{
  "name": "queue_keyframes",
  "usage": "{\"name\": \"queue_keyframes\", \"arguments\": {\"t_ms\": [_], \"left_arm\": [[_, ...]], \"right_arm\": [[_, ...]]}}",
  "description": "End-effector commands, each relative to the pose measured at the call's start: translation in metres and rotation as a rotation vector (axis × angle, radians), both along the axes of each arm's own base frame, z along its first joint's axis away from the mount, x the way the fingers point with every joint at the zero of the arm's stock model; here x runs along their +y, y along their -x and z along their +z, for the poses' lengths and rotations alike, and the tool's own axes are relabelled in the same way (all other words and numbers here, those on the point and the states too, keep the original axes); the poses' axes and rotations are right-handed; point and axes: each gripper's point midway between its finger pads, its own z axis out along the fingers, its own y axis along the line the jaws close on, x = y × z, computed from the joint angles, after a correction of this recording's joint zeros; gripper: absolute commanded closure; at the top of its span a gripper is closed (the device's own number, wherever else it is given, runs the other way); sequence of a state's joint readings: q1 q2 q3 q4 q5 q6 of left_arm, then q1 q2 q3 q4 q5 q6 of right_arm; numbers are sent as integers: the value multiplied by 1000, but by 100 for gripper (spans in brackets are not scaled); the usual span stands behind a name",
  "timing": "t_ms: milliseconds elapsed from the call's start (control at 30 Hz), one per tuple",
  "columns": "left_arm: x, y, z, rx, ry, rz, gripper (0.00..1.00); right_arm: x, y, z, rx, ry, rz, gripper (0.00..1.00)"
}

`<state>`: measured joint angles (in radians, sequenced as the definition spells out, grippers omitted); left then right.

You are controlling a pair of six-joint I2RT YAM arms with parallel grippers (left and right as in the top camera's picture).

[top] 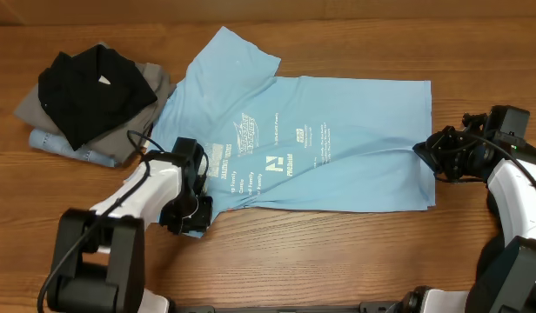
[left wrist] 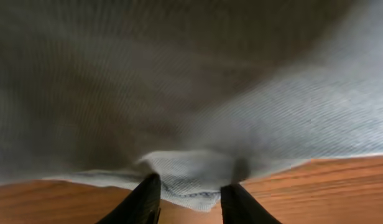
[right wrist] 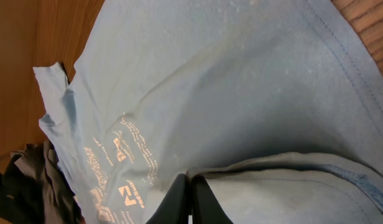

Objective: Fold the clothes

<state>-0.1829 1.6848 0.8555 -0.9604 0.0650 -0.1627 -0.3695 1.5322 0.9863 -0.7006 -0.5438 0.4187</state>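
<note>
The light blue T-shirt with white lettering lies spread across the table, collar end to the left. My left gripper is at its near left corner. In the left wrist view its fingers stand apart, with the shirt's edge lying between them on the wood. My right gripper is at the shirt's right hem. In the right wrist view its fingers are shut on a raised fold of the shirt.
A pile of other clothes sits at the back left: a black garment on a grey one and a denim-blue one. It also shows in the right wrist view. Bare wooden table lies in front of the shirt.
</note>
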Motion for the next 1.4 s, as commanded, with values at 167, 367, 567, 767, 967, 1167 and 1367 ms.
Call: {"name": "queue_keyframes", "arguments": {"t_ms": [167, 367, 567, 767, 967, 1167, 1367], "left_arm": [[6, -3, -14, 16, -47, 17, 96], [3, -11, 38, 70, -48, 7, 96], [11, -39, 99, -35, -92, -45, 96], [14, -72, 120, -166, -120, -76, 96], [8, -108, 120, -315, -102, -68, 96], [3, -136, 123, -427, -84, -98, 91], [-2, -156, 125, -502, -70, -108, 85]], "right_arm": [[0, -6, 14, -39, 6, 4, 96], [-3, 1, 7, 7, 28, -11, 96], [-11, 6, 2, 51, 65, -48, 96], [-6, -17, 19, -87, 29, -12, 96], [-14, -30, 25, -148, 72, -25, 96], [-21, -43, 33, -213, 108, -32, 96], [-35, -44, 29, -195, 176, -75, 96]]}}
